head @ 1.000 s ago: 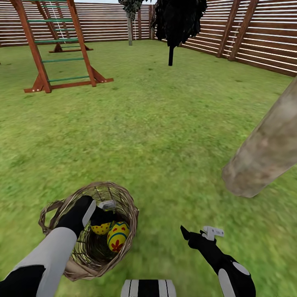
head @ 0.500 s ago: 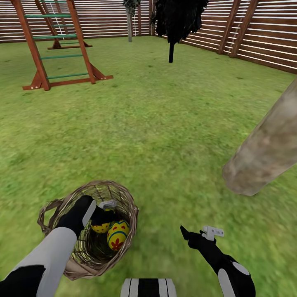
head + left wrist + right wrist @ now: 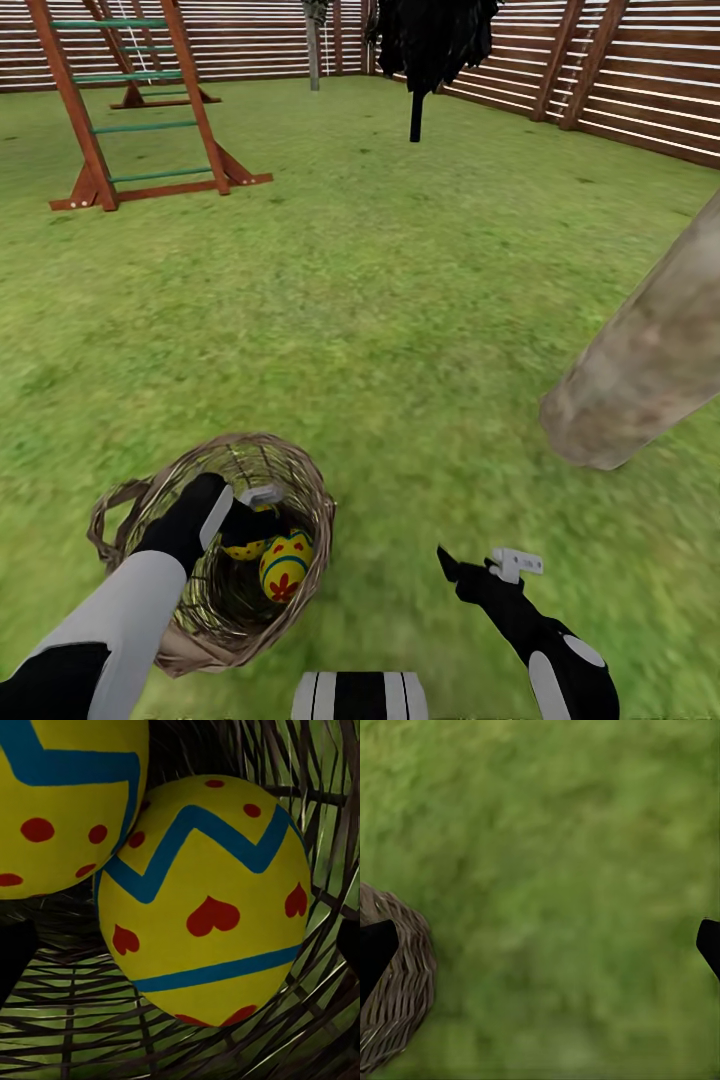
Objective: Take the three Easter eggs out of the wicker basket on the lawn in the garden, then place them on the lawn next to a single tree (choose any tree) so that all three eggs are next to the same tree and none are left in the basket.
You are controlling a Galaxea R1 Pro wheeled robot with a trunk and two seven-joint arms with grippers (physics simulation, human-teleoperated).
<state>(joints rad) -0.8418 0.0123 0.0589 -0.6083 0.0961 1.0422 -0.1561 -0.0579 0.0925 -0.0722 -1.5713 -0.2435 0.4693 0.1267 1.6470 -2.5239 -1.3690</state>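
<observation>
The wicker basket point(image 3: 180, 620) stands on the lawn point(image 3: 400, 300) at the near left. My left gripper point(image 3: 256, 520) reaches down inside it, open. In the left wrist view a yellow egg point(image 3: 206, 900) with blue zigzag and red hearts lies between the dark fingertips point(image 3: 13, 952) without touching them, and a second egg point(image 3: 67, 802) with red dots lies against it. Both eggs point(image 3: 285, 565) point(image 3: 243, 549) rest at the basket's bottom. My right gripper point(image 3: 478, 568) hovers open over grass to the basket's right. The thick grey-beige tree trunk point(image 3: 650, 360) leans at right.
A wooden playset ladder point(image 3: 130, 110) stands far left. A thin near-black tree point(image 3: 416, 100) and a slim grey tree point(image 3: 314, 50) stand at the back by the slatted fence point(image 3: 620, 90). The basket's rim point(image 3: 401, 990) shows beside my right gripper point(image 3: 540, 949).
The head view has tilted slightly down, shifting the far yard up. Both arms and the eggs stay about where they were.
</observation>
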